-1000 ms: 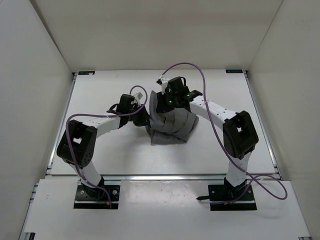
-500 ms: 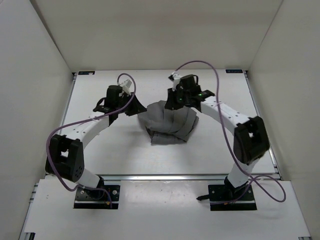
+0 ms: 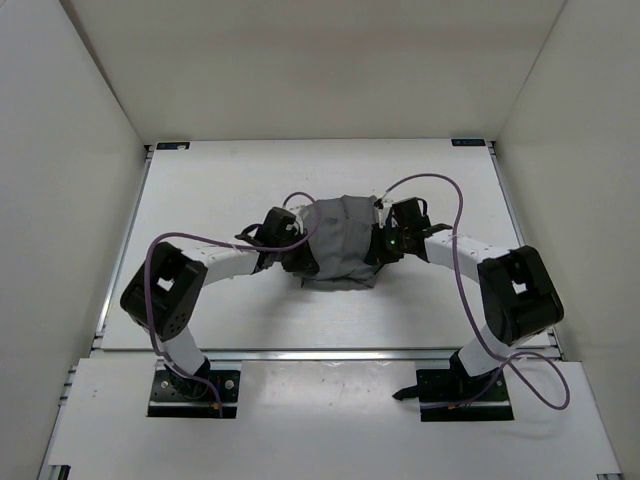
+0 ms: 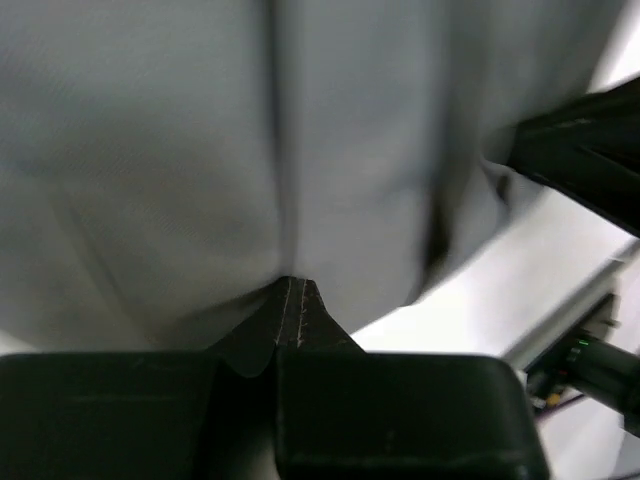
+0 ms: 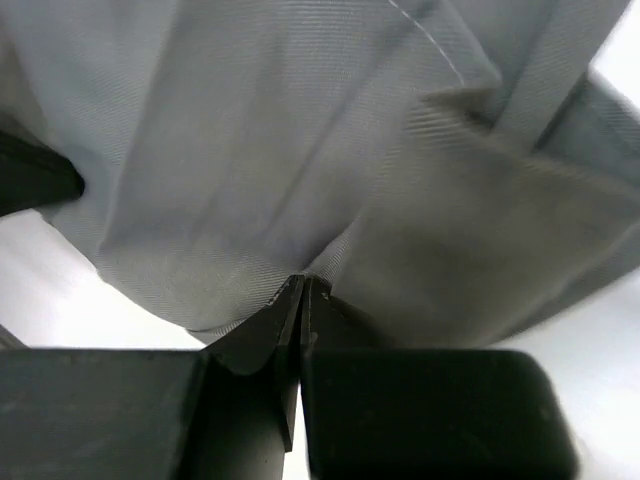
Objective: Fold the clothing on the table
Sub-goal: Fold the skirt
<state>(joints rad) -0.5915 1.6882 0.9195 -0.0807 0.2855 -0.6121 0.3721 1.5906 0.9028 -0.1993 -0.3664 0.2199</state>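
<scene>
- My L gripper is pinched shut on clothing's left edge.
- R gripper pinched shut on its right edge.
- Clothing sits mid table, well apart from all its edges.

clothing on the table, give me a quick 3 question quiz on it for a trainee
1. True or false: the clothing lies untouched, with both arms well clear of it.
2. Where are the left fingers and the right fingers? A) one pair at each side of the clothing B) both at its left side C) both over bare table
3. Fill in: in both wrist views the fingers are ___ on grey fabric.
Key: 1 false; 2 A; 3 shut
</scene>
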